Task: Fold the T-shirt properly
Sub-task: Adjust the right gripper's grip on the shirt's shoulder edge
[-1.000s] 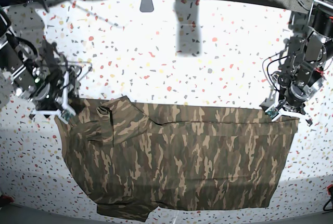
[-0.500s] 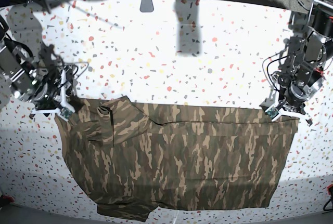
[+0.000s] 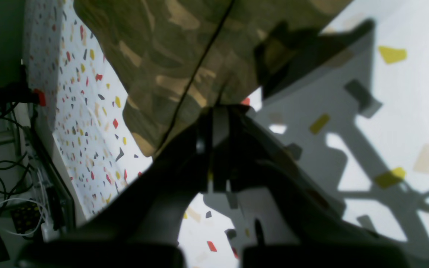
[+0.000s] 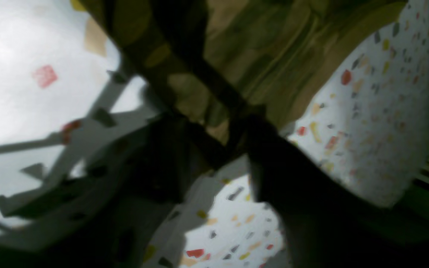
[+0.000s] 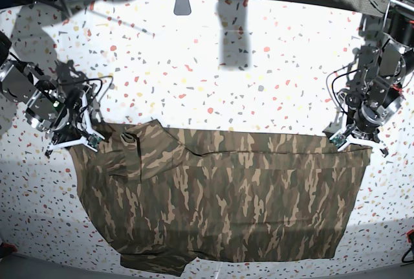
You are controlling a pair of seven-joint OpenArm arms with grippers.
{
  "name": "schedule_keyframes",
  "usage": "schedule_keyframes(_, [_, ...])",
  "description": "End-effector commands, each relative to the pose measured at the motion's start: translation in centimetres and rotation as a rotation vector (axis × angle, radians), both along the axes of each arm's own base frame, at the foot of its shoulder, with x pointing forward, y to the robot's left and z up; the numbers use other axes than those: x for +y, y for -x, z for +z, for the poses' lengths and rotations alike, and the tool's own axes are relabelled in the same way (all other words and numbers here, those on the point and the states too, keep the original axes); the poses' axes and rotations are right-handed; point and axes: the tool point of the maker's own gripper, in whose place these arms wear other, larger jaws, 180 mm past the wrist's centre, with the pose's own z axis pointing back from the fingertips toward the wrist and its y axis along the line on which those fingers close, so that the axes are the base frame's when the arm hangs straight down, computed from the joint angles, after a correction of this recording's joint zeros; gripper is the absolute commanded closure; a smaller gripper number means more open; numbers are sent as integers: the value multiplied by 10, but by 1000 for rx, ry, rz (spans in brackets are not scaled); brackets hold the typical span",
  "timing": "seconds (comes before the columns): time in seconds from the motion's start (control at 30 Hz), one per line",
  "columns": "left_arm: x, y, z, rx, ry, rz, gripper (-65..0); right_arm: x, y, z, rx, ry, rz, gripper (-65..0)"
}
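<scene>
Camouflage cloth in brown, olive and tan covers the near half of the speckled white counter [image 5: 213, 59]: the T-shirt [image 5: 220, 195] lies spread flat, its far edge running straight across from one arm to the other, a sleeve folded in on the base view's left, its lower hem reaching the counter's near edge.

The left gripper [image 5: 344, 138] sits at the far corner on the base view's right. Its wrist view shows the jaws pressed together on the T-shirt's edge [image 3: 184, 74], so it is pinching that corner.

The right gripper [image 5: 76, 138] is at the opposite far corner. In its wrist view, blurred, the jaws stand apart with a fold of the T-shirt [image 4: 237, 56] between them; whether they grip it I cannot tell.

The step in hand looks like securing both far corners for a fold. The next move calls for the right gripper to pinch its corner firmly, then for both arms to lift together and carry the far edge toward the near hem, keeping the cloth taut between them so it does not sag or bunch.
</scene>
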Motion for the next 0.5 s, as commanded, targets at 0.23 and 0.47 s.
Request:
schedule_keyframes(0.23, [2, 0, 1, 17, 2, -3, 0, -74, 8, -1, 25, 135, -157, 0])
schedule_keyframes(0.47, [2, 3, 0, 36, 48, 44, 0, -88, 5, 9, -19, 191, -182, 0])
